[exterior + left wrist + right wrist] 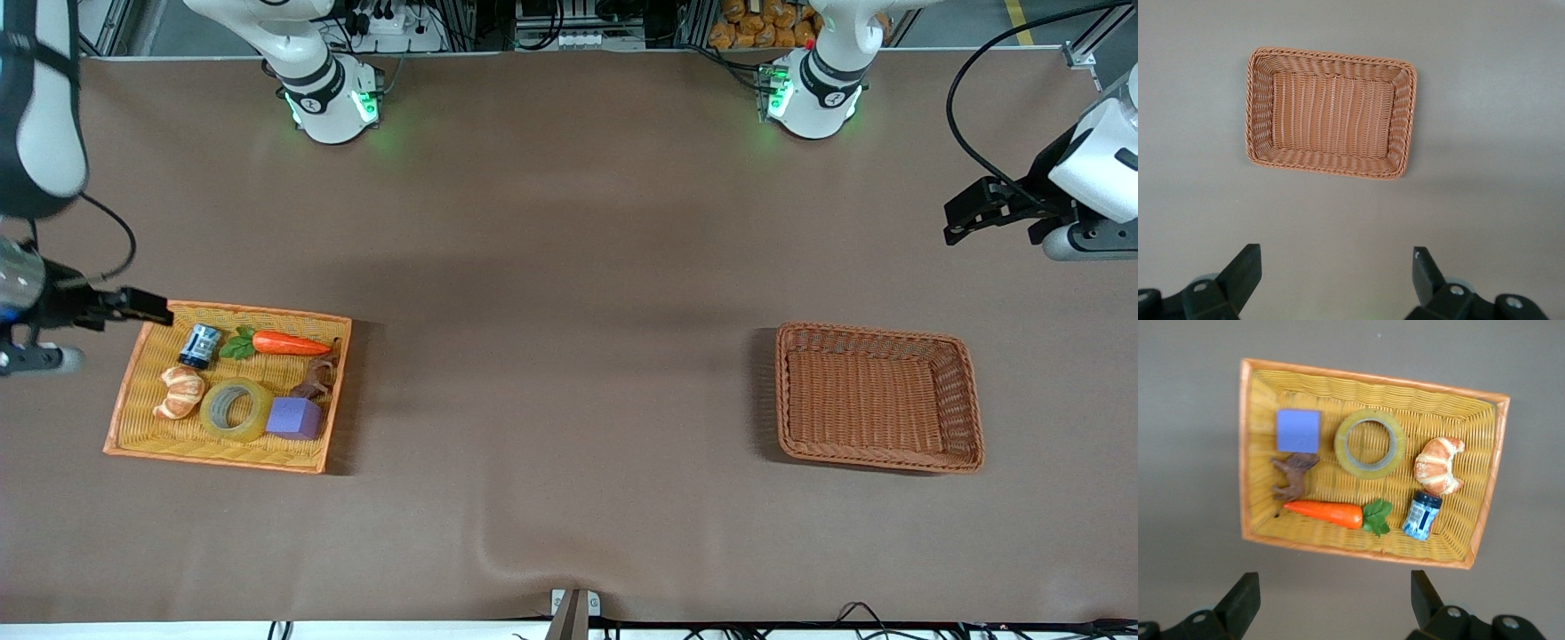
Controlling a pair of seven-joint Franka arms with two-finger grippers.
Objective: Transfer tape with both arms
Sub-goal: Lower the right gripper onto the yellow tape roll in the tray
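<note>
**Tape lies in the yellow tray; both grippers spread and holding nothing**

Here, nearest the front camera at the right arm's end of the table, the tape [236, 409] lies flat in the yellow wicker tray [133, 391], its grey core ring facing up. It sits between a croissant [180, 392] and a purple cube [294, 418], close against both. Nothing grips it.

Farther from the camera in the same tray are a small brown animal figure [316, 378], then a toy carrot [286, 343] with green leaves, and a blue jar [200, 345] lying beside the leaves. The right wrist view shows all 6 items well, with the tape [1371, 443] near the middle of the tray [1265, 377].

At the left arm's end of the table stands a brown wicker basket [967, 400], also seen whole in the left wrist view [1261, 107].

The right gripper [147, 307] hangs in the air over the tray's edge by the jar. Its 2 fingers [1239, 600] stand wide apart and touch nothing.

The left gripper [969, 213] hangs over bare table, well apart from the basket. Its 2 fingers [1241, 270] are likewise spread wide, with nothing between them.
</note>
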